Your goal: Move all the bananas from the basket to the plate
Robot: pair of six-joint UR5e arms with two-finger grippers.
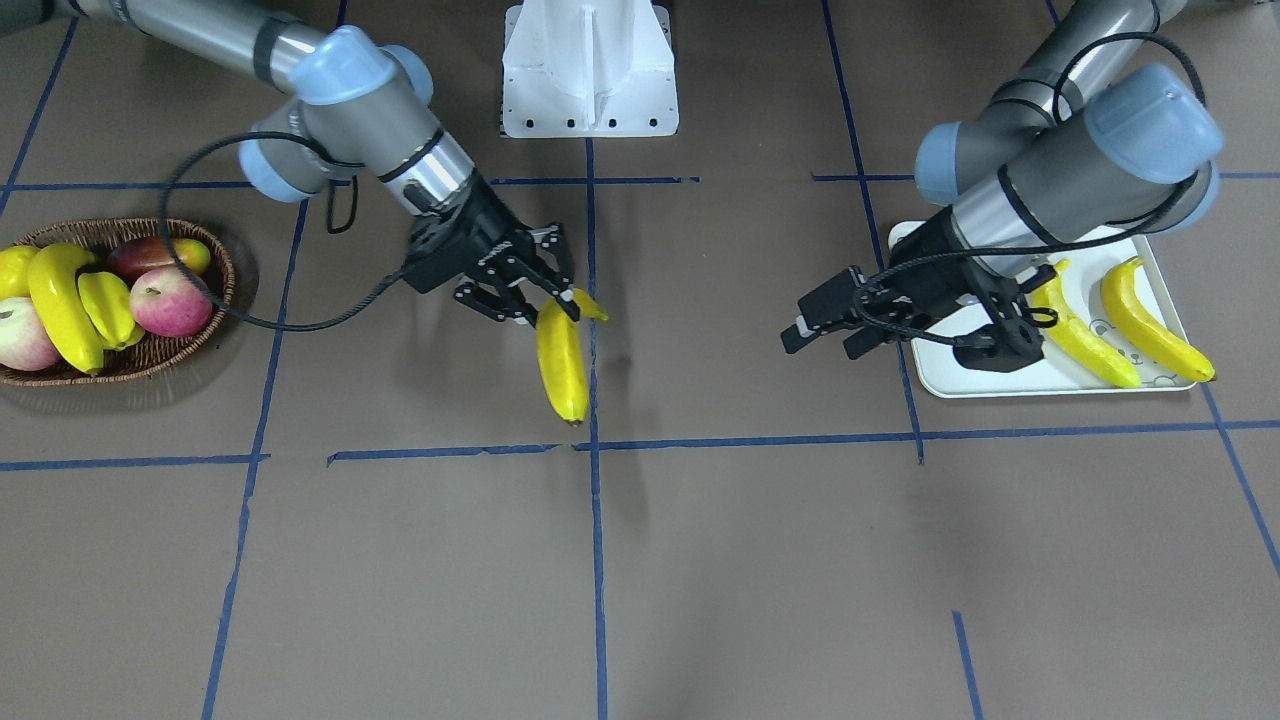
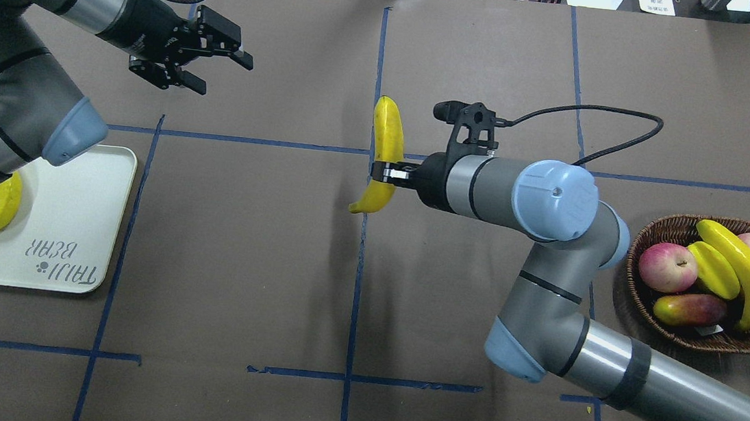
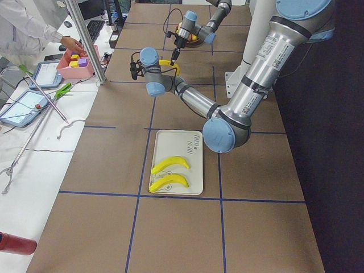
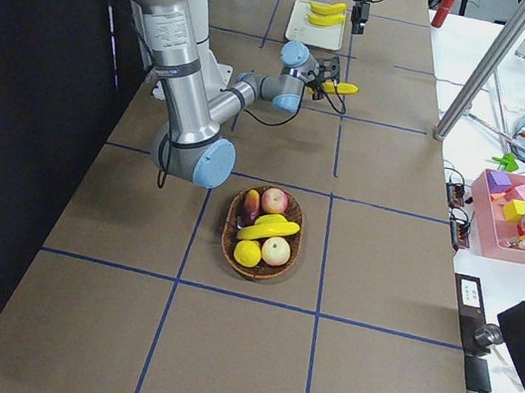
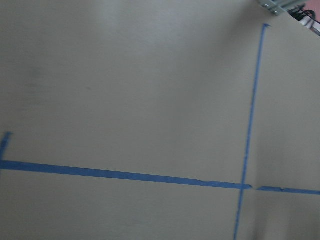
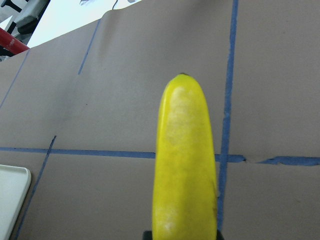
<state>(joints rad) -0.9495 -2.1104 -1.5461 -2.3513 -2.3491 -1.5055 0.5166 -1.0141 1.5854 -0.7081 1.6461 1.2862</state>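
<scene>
Jaws of the right tool [image 2: 382, 170] pinch the held banana [image 2: 388, 133] near its stem end, over mid-bench [image 2: 239, 259], well apart from basket [image 2: 680, 226] and plate [image 2: 72, 209]. Left tool [image 2: 218, 71] is spread and empty, near the plate's far side. Two plated bananas [image 1: 1085, 345] are down; the last two bananas sit in the basket among other fruit. Step looks like mid-transfer, likely a hand-over. Next, the left tool needs to close on the free end before the right lets go.

basket [image 2: 669, 225]: robot's right end of the counter [image 2: 239, 259]; two bananas [image 2: 736, 264] in it among other fruit [image 2: 667, 266].
plate [image 2: 72, 209]: robot's left end; two bananas [image 1: 1150, 325] side by side on it.
held banana [image 2: 387, 136]: in right end effector [image 2: 384, 171], over the counter's middle.
left end effector [image 2: 223, 74]: above the counter, beyond the plate's far edge.
</scene>
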